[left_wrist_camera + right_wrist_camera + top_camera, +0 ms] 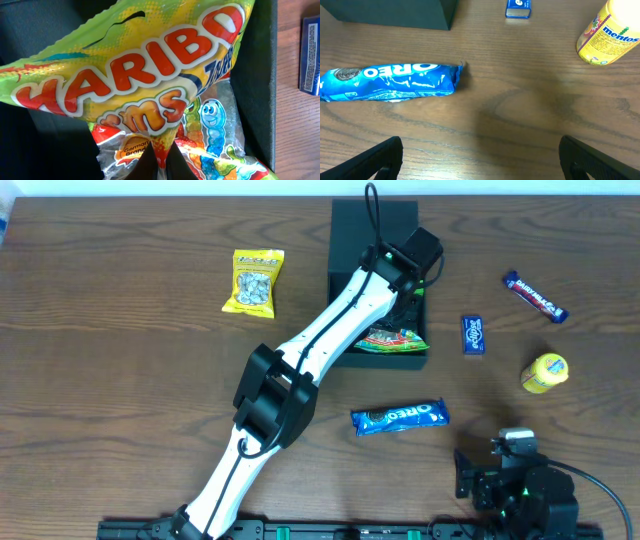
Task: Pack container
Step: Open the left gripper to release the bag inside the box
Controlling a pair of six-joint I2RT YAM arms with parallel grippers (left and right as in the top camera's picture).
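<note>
The dark container (345, 240) stands open at the back middle of the table. My left gripper (161, 162) reaches into it and is shut on a corner of a Haribo gummy bag (145, 75), which hangs over the container's inside (260, 90). The bag shows in the overhead view (392, 339) at the container's front end. My right gripper (480, 165) is open and empty above bare table at the front right, near a blue Oreo pack (390, 82), which also shows in the overhead view (400, 417).
A yellow nut packet (254, 281) lies left of the container. To its right lie a small blue packet (473, 334), a Dairy Milk bar (535, 296) and a yellow Mentos tub (544, 372). The container's corner (395, 12) is in the right wrist view.
</note>
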